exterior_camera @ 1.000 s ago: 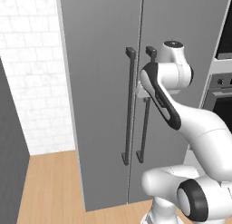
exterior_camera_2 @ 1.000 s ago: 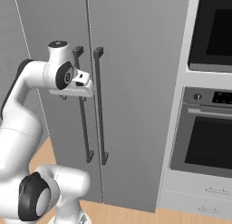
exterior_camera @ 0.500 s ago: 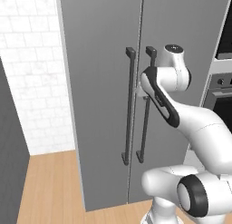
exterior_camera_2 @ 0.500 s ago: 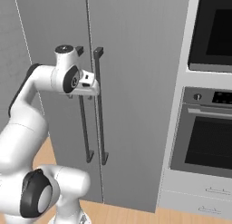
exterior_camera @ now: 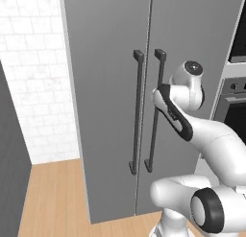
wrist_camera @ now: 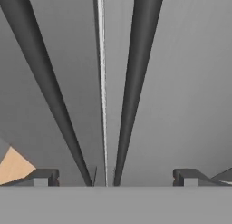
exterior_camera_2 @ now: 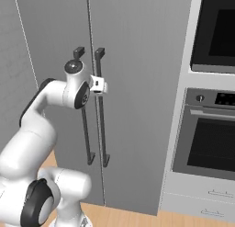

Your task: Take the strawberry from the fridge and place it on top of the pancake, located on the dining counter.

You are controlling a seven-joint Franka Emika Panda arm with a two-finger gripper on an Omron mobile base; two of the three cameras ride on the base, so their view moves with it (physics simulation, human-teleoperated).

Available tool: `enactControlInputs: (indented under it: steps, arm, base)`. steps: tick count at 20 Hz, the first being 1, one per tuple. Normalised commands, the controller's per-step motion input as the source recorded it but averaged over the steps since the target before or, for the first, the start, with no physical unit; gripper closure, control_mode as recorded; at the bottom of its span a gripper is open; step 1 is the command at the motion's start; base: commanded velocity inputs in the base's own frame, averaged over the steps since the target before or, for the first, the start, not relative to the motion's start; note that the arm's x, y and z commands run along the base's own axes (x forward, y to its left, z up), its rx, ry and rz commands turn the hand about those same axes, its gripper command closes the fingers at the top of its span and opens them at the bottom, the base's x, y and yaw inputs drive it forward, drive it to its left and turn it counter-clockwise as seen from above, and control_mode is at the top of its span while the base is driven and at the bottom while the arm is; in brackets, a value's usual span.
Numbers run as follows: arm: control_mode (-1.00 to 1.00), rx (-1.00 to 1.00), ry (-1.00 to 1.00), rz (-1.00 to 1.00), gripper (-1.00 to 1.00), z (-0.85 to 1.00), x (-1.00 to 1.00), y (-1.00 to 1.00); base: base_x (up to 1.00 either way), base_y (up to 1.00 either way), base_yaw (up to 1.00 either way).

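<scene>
Reaching for the fridge [exterior_camera: 110,87] is the step in hand: in the left base view both grey doors are shut, their two dark bar handles [exterior_camera: 137,111] flanking the centre seam, and the white arm's wrist sits against the right-hand bar a little above and right of the frame's centre. In the right base view the pincer [exterior_camera_2: 102,87] is level with the upper part of the bars, right at the right-hand one, with a wall oven [exterior_camera_2: 209,134] off at 3 o'clock. In the hand view the two fingertips [wrist_camera: 43,177] stand at full spread, holding nothing, and both bars run up between them from 6 towards 12 o'clock. With the doors shut, the strawberry is presumably inside, unseen. Next, I judge, the pincer must centre on one bar, close on it, then pull that door open.
</scene>
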Motion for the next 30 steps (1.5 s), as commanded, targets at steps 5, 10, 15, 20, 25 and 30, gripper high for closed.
enactControlInputs:
  steps: [5,10,15,20,25,30]
  arm:
    - [-1.00,0.00,-0.13,-0.03,-1.00,0.00,0.34,-0.15]
    - [-1.00,0.00,-0.02,-0.09,-1.00,-0.06,0.60,-0.13]
    - [-1.00,0.00,-0.02,-0.08,-1.00,-0.09,0.60,-0.04]
    - [-1.00,-0.01,-0.09,-0.04,-1.00,-0.11,0.53,0.00]
    - [-1.00,0.00,-0.10,0.00,-1.00,-0.05,0.44,-0.01]
    - [-1.00,0.00,-0.03,0.00,1.00,-0.01,0.29,0.00]
  base:
    - [0.00,0.00,0.00]
    - [0.00,0.00,0.00]
    - [0.00,0.00,0.00]
    - [0.00,0.00,0.00]
    - [0.00,0.00,0.00]
    - [0.00,0.00,0.00]
